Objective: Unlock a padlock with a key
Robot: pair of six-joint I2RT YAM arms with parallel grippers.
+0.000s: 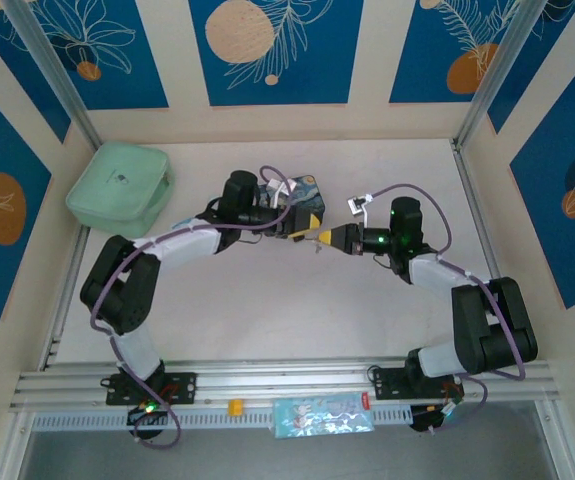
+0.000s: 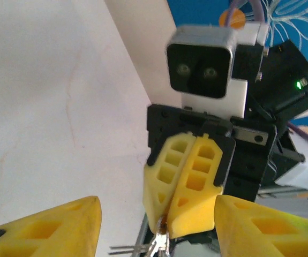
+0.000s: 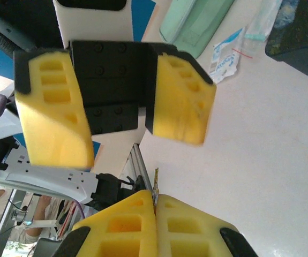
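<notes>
Key pinched mid-bench, arms nose to nose.
The right arm's yellow fingers [image 3: 121, 225] are clamped together on the thin pale metal key [image 3: 155, 184]; the left arm's yellow fingers [image 3: 57, 112] gape wide and empty just opposite, above the white bench [image 3: 261, 134].

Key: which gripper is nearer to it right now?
Right. The right gripper is shut on the key, whose thin tip sticks out past its fingertips. The left gripper faces it, open, and is not touching the key.
</notes>
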